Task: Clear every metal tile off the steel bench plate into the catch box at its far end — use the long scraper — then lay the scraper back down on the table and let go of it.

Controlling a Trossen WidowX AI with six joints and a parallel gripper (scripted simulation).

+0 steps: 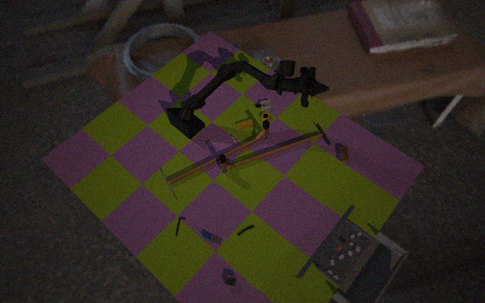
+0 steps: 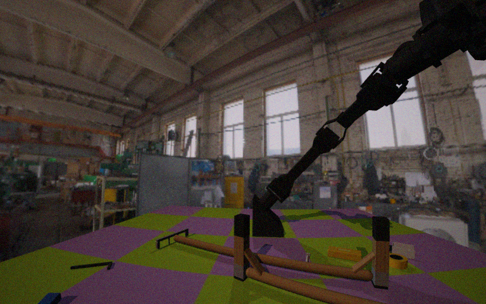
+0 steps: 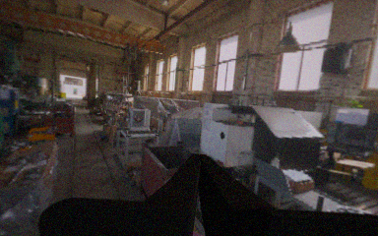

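Gripper (image 1: 319, 88) pressed together empty above far edge, two scrapers (image 1: 275, 149) mid-worktop, tiles (image 1: 346, 250) on bench plate (image 1: 323, 255) near corner.
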